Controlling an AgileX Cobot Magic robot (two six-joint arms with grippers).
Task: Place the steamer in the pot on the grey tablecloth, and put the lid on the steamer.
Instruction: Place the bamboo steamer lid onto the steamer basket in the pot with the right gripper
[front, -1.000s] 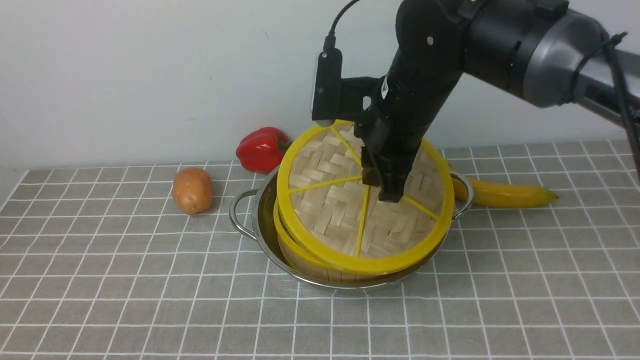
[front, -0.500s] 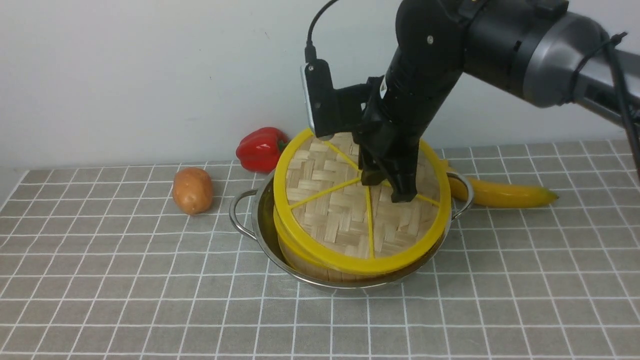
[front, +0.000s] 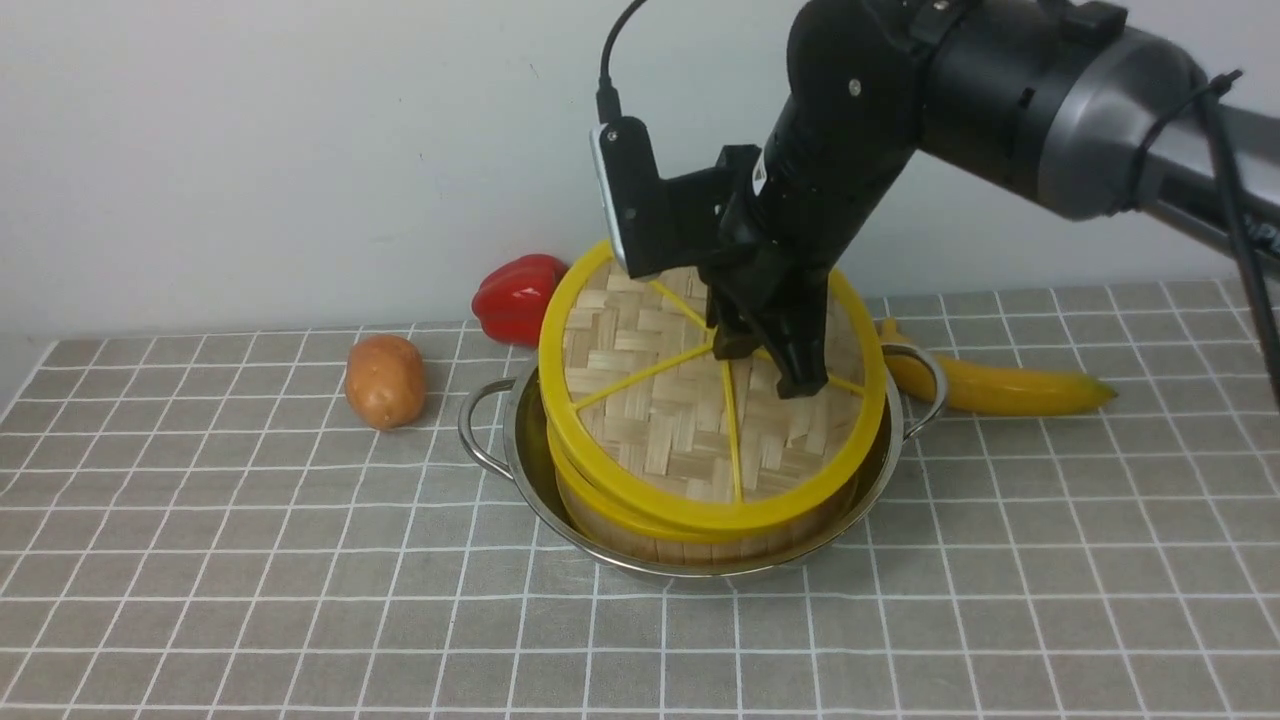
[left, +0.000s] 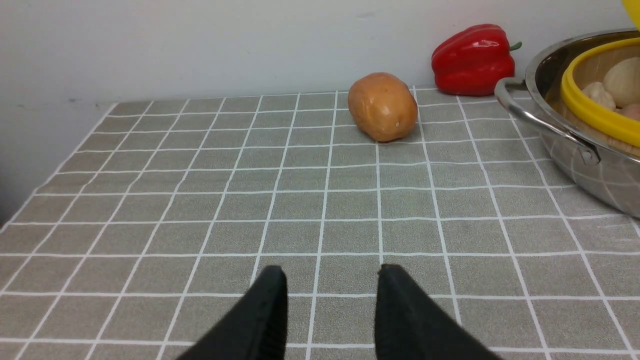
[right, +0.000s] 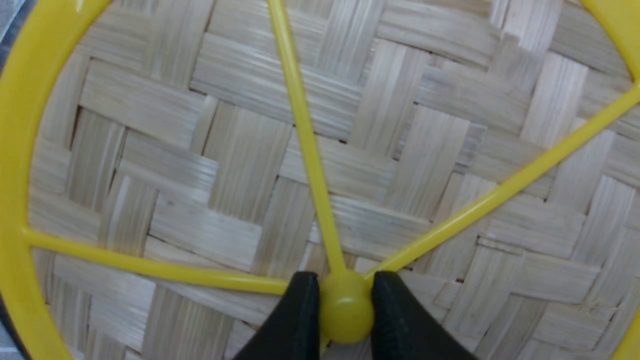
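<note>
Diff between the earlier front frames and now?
The right gripper and the lid, its knob between the fingers, moved left over the pot; the lid also turned a little. More of the pot's right inside shows. Nothing newly gripped or released. Unchanged: the pot, the steamer inside it, the potato, the red pepper, the banana.

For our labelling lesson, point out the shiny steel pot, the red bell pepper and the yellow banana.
Pot (front: 530, 450): front view, inner wall.
Red pepper (front: 515, 300): front view, body.
Banana (front: 1020, 391): front view, middle.
</note>
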